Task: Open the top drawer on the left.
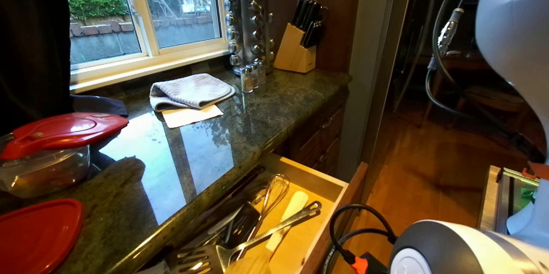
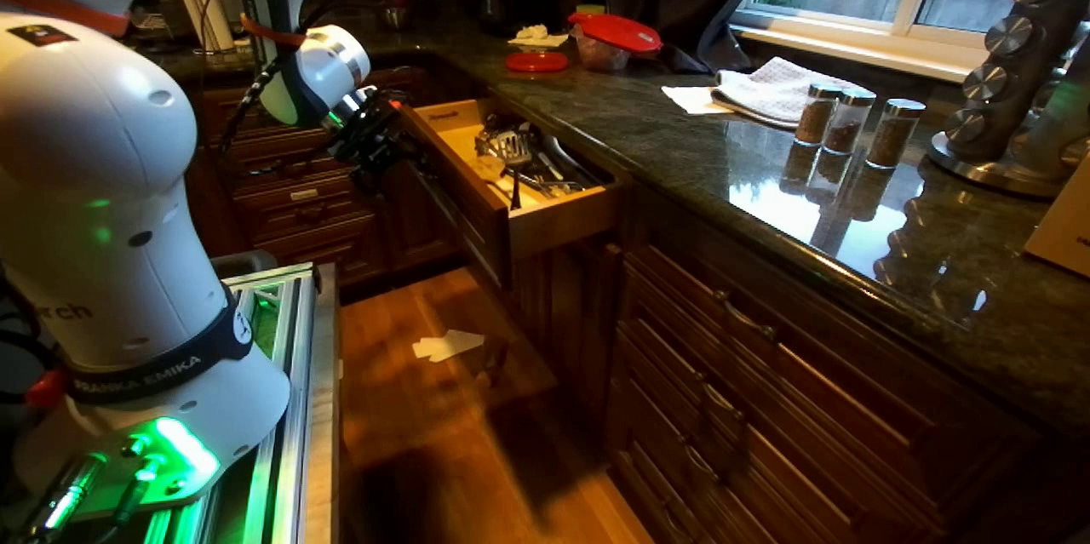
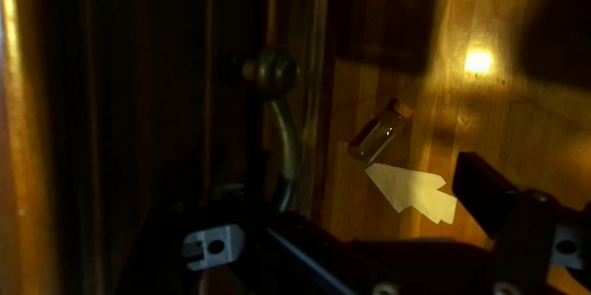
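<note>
Your end effector (image 3: 364,170) is spread wide right by the handle (image 3: 288,142); I can't tell if they touch. Bump that and the drawer (image 2: 562,222), sticking out below the table (image 2: 647,135), could slide shut; tug too hard and it might fall.

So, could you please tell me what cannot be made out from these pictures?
Whether the gripper touches the handle: wrist view, lost in shadow.
One end of the handle: wrist view, hidden by the gripper.
Back of the drawer: both exterior views, hidden beneath the counter.
Contents, if any, of the jar on the floor: wrist view, too dark.
Contents of the tub: both exterior views, blurred through its wall.
</note>
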### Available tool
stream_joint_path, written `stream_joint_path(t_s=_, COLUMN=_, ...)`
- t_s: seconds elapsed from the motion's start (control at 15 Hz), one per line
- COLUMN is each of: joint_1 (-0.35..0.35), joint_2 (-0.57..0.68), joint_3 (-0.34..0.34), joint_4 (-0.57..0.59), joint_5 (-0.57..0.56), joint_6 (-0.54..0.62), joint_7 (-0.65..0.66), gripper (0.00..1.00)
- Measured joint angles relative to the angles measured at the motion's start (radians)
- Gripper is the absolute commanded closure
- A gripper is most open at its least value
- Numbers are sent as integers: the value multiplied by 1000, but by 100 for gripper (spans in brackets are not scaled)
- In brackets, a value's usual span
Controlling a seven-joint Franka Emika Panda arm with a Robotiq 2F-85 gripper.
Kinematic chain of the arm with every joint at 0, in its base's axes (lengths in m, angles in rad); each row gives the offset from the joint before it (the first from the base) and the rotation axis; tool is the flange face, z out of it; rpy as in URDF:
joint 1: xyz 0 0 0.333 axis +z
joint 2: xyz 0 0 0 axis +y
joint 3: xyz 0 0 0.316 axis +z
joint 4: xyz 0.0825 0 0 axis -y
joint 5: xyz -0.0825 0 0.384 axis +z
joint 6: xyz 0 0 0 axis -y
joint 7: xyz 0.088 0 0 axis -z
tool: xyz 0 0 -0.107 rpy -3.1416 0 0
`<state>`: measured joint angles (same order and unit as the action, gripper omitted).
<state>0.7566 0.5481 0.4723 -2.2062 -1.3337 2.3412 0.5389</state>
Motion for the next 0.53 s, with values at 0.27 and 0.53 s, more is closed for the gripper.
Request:
stream_joint_path(t_s=0.27, joint_1=26, joint_2=-12, joint_3=24, joint_4=-3, joint_5=80, joint_6=-64, joint_7=-50, gripper=0)
stream_joint_path(t_s=0.53, joint_1=34, joint_2=-14, joint_3=8, joint_4=0, joint_5=80, joint_6=-59, joint_7=-49, gripper=0)
